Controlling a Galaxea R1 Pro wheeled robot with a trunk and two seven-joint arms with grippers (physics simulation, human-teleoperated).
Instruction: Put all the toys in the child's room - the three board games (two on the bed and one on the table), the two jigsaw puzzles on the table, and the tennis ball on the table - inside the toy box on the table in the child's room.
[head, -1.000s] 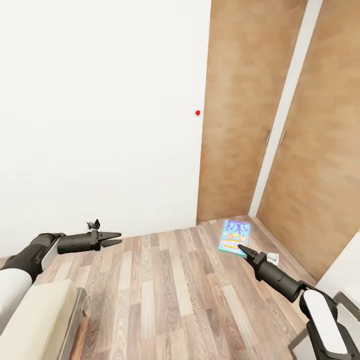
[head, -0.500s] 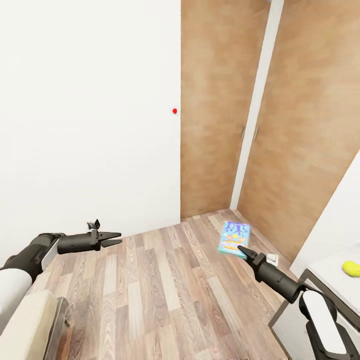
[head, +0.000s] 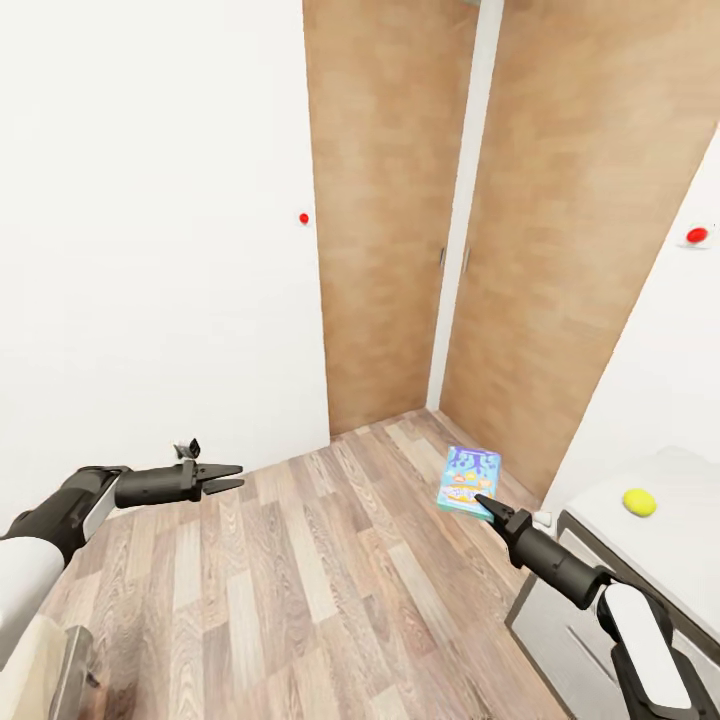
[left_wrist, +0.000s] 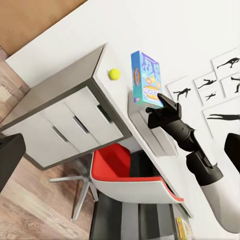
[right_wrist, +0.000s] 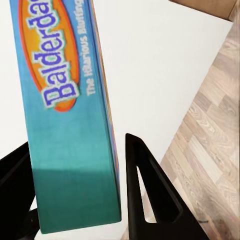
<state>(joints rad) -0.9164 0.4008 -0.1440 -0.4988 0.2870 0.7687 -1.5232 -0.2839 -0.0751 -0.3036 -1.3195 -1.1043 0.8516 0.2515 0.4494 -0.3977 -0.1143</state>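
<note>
**Board game in right gripper, desk corner in view**

My right gripper (head: 484, 503) is clamped on the teal board game (head: 468, 480), held above the wood floor (head: 300, 560). Left gripper (head: 232, 478) holds nothing, fingers wide apart. Tennis ball (head: 639, 502) sits on the table (head: 690, 560) at right, near its corner.

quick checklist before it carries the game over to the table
1. Right pincer shut on the board game: ok, the fingers clamp the box's lower edge.
2. Left pincer free: ok, open and empty.
3. Table in view: ok, its corner is at the right, near the right arm.
4. Tennis ball located: ok, resting on the tabletop.
5. Toy box located: cannot tell.
6. Chair clear of the path: cannot tell; it stands tucked by the table.
</note>
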